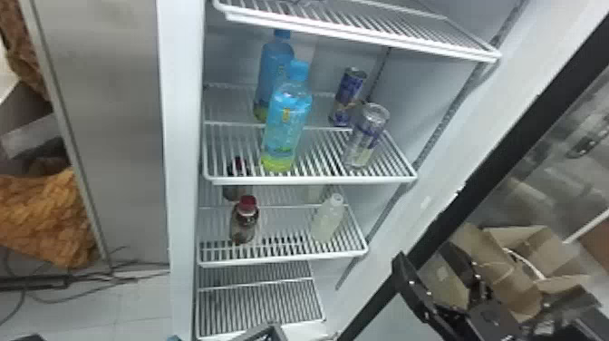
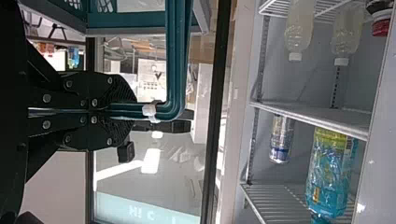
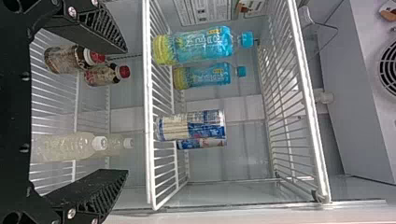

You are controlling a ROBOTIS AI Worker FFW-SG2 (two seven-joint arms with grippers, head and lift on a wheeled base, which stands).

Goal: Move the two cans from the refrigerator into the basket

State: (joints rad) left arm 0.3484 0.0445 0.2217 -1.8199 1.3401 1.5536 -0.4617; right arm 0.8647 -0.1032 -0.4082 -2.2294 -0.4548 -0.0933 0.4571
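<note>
Silver-and-blue metal can [image 1: 366, 136] standing on white wire shelf [image 1: 312, 181] at head view's two o'clock, matching can [image 1: 348, 96] standing at its eleven o'clock, right end effector [image 1: 423, 255] gaping wide at four o'clock, left end effector [image 2: 133, 111] clasping teal plastic basket handle [image 2: 175, 56]

**Blue Bottles [image 1: 286, 129] at Left, Cardboard [image 1: 521, 238] at Right**

The blue pair stands one near, one far. Below, two red-capped bottles [image 1: 245, 224] stand left of two pale bottles [image 1: 327, 222]. Crumpled orange material [image 1: 45, 213] shows at the left edge.
</note>
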